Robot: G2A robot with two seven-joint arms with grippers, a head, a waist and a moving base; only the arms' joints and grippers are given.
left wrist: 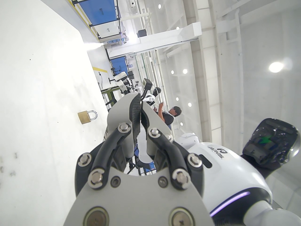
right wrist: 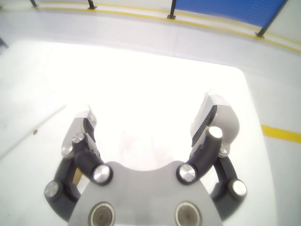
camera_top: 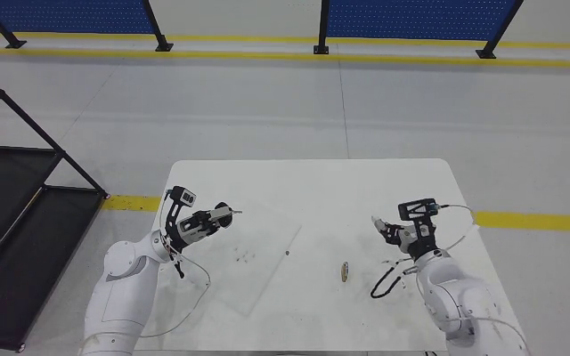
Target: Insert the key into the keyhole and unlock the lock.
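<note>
One padlock (camera_top: 345,271) lies on the surface (camera_top: 356,187) between two pincers: left pincer (left wrist: 139,103) together, right pincer (right wrist: 150,110) apart.

brass padlock (left wrist: 86,117), matt white table (camera_top: 356,191)

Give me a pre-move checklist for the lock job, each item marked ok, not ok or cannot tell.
1. Padlock lies on the table, apart from both arms: ok.
2. Left pincer shut: ok.
3. Key gripped in the left pincer: cannot tell.
4. Right pincer open and empty: ok.
5. Padlock steadied by a pincer: not ok, nothing touches it.
6. Keyhole facing the left pincer: cannot tell.
</note>
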